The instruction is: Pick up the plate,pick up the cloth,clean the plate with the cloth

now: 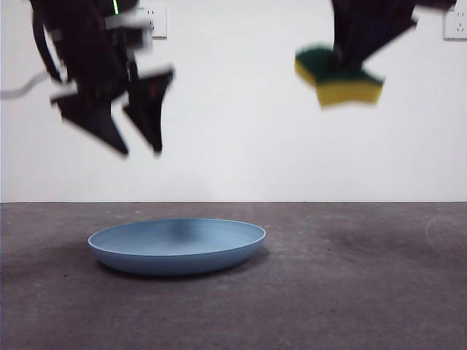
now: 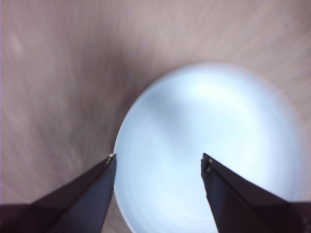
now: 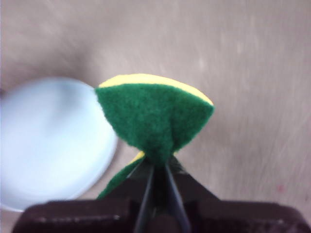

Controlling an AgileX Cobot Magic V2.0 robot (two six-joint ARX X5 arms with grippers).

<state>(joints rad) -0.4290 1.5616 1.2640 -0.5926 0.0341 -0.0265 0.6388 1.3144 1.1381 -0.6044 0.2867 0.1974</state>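
Note:
The light-blue plate (image 1: pixel 177 245) lies flat on the grey table, left of centre in the front view. My left gripper (image 1: pixel 140 149) hangs open and empty high above the plate's left part; the left wrist view shows the plate (image 2: pixel 214 145) below, between its spread jaws (image 2: pixel 158 162). My right gripper (image 1: pixel 350 62) is shut on the cloth (image 1: pixel 339 76), a yellow sponge with a green scouring layer, held high at the upper right. In the right wrist view the cloth (image 3: pixel 155 114) is pinched and folded in the jaws (image 3: pixel 158 167), with the plate (image 3: pixel 48 141) beside it below.
A white wall stands behind the table, with wall sockets (image 1: pixel 155 22) at the top left and top right (image 1: pixel 456 25). The grey table surface (image 1: pixel 350 284) stretches around the plate.

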